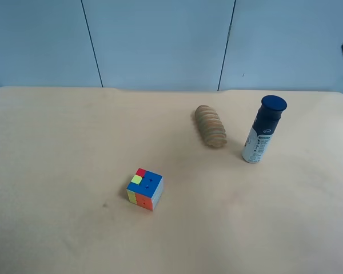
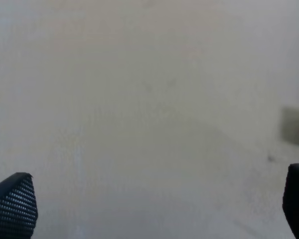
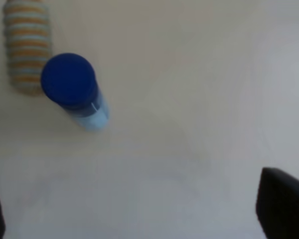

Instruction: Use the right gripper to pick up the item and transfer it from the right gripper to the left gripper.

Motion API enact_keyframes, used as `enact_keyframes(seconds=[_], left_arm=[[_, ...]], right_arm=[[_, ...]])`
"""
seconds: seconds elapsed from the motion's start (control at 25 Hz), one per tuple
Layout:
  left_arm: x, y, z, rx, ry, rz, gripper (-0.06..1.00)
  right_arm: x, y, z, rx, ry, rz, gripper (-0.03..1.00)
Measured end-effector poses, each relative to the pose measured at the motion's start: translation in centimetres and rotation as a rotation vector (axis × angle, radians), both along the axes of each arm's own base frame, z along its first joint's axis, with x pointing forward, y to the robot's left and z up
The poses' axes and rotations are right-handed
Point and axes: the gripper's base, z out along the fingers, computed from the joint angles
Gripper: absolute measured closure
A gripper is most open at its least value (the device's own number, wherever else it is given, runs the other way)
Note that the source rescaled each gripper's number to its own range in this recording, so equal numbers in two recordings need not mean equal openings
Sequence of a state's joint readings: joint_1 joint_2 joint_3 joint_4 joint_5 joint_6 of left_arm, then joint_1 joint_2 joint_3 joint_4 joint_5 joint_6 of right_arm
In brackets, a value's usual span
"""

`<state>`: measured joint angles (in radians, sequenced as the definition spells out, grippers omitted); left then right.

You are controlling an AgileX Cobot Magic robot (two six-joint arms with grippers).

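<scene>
Right gripper [image 3: 139,219] spread wide, empty | bottle [image 3: 72,89] upright ahead of it, off-centre, outside the jaws, just beside wooden piece [image 3: 26,47] | looks light, stiff, smooth, tippy: pinch mid-body squarely | left gripper [image 2: 154,209] parted too, holding nothing

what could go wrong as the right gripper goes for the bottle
1. The bottle is tall, slim and upright; a finger clipping its cap could tip it over.
2. The wooden piece lies close beside it, so a finger coming down on that side may strike it.
3. The open right gripper is not yet lined up on the bottle; closing without centring may miss it.
</scene>
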<state>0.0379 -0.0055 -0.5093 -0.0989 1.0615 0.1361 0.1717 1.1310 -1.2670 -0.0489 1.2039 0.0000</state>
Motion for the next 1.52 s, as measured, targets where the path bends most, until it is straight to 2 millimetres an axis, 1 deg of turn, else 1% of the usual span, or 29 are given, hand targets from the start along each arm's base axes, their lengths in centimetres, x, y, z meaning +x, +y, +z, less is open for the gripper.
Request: enact_keyframes(seconds=[0.04,0.16,0.28,0.44,0.56,0.8,1.0,1.28,1.52], left_arm=[[0.0,0.0,0.0,0.0,0.0,0.0,-0.06],[0.0,0.0,0.0,0.0,0.0,0.0,-0.06],[0.0,0.0,0.0,0.0,0.0,0.0,-0.06],[0.0,0.0,0.0,0.0,0.0,0.0,-0.06],[0.0,0.0,0.0,0.0,0.0,0.0,-0.06],[0.0,0.0,0.0,0.0,0.0,0.0,-0.06],[0.0,0.0,0.0,0.0,0.0,0.0,-0.06],[0.0,0.0,0.0,0.0,0.0,0.0,-0.06],[0.0,0.0,0.0,0.0,0.0,0.0,-0.06]], right_arm=[[0.9,0.5,-0.2,-0.004,0.021,0.016,-0.03],[4.1,2.5,-1.9,-0.021,0.102,0.069,-0.03],[6.6,3.9,-3.4,-0.023,0.167,0.094,-0.03],[9.4,4.7,-5.4,-0.025,0.237,0.095,-0.03],[10.7,5.1,-7.0,-0.033,0.286,0.095,-0.03],[12.6,5.6,-10.5,-0.056,0.394,0.092,-0.03],[13.6,5.9,-13.0,-0.078,0.467,0.106,-0.03],[14.5,5.8,-15.0,-0.138,0.515,0.136,-0.03],[14.8,5.7,-16.0,-0.17,0.537,0.162,-0.03]])
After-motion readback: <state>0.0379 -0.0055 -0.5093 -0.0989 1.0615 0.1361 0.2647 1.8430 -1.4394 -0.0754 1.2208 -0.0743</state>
